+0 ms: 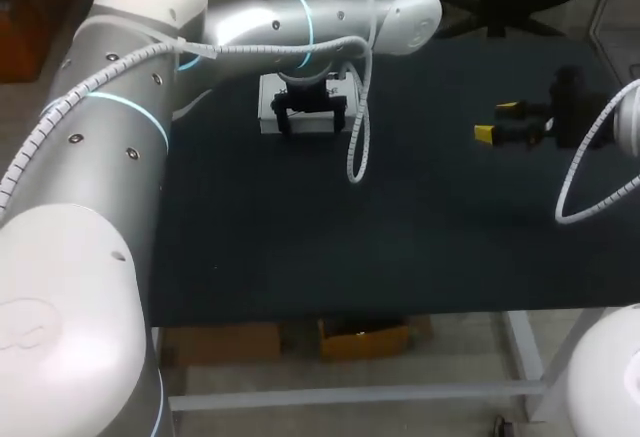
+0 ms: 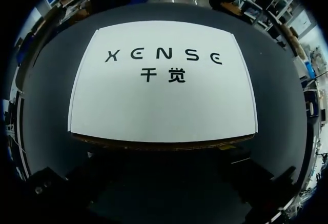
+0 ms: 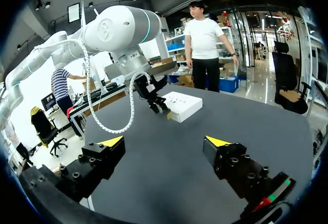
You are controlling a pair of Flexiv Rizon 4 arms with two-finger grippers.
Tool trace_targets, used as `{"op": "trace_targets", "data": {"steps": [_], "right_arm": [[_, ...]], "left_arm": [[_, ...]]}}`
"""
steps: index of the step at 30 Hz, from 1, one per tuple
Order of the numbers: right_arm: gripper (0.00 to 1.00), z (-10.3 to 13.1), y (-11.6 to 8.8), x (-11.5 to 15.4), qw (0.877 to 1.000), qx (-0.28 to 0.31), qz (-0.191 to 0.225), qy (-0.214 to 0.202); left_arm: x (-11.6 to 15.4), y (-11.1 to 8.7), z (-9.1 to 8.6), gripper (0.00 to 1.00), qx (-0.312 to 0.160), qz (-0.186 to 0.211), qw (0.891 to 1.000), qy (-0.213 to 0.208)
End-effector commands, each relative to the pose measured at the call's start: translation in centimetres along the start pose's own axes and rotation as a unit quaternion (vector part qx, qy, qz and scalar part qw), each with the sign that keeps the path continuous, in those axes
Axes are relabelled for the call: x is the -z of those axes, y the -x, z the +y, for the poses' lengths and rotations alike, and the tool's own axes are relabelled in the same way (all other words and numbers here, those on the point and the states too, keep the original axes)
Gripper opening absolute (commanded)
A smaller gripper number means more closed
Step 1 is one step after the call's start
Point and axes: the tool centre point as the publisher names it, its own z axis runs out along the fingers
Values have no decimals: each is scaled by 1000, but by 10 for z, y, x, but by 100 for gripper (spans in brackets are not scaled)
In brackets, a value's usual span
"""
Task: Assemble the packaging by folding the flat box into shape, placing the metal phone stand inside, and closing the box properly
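White box (image 1: 268,109) (image 2: 164,101) (image 3: 184,106) lay flat on the dark table (image 1: 300,247) in the upper middle of the head view, its lid down and level, so the inside was hidden. In that view much of it was covered by the left arm (image 1: 130,127), which came in from the lower left corner and crossed above it. A strip of the box at each end and a patch between the fingers showed.

The left gripper (image 1: 311,123) (image 3: 158,103) hung at the box's near edge. In the head view its two black fingers stood wide apart with white cardboard showing between them, and they held nothing. Its yellow tips could not be made out. In the left wrist view the printed lid lay just ahead of the gripper, a thin brown edge running along the side nearest it. The gripper itself was only dark shapes in shadow there, so I could not tell whether it touched the box. A white coiled cable (image 1: 358,147) drooped from the left arm's wrist, just right of the box.

The right gripper (image 1: 496,121) (image 3: 166,143) was at the right of the head view, well apart from the box, with its arm cut off by the frame's edge. Its yellow-tipped fingers (image 3: 114,141) were spread wide and empty over bare table, and the box lay well ahead of them in the right wrist view.
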Motion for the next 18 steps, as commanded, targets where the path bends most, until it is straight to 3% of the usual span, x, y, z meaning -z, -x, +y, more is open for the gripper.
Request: {"op": "trace_targets", "data": {"steps": [1, 10, 14, 18], "right_arm": [[100, -1, 1, 1, 1000, 0, 3, 2], [100, -1, 1, 1, 1000, 0, 3, 2], [100, -1, 1, 1, 1000, 0, 3, 2], [100, -1, 1, 1, 1000, 0, 3, 2]], "left_arm": [[-5, -4, -16, 100, 0, -6, 992, 124], [-6, -7, -31, 100, -3, -4, 992, 124], [3, -12, -22, 100, -15, 2, 993, 119], [14, -10, -1, 100, -29, 11, 993, 112]]}}
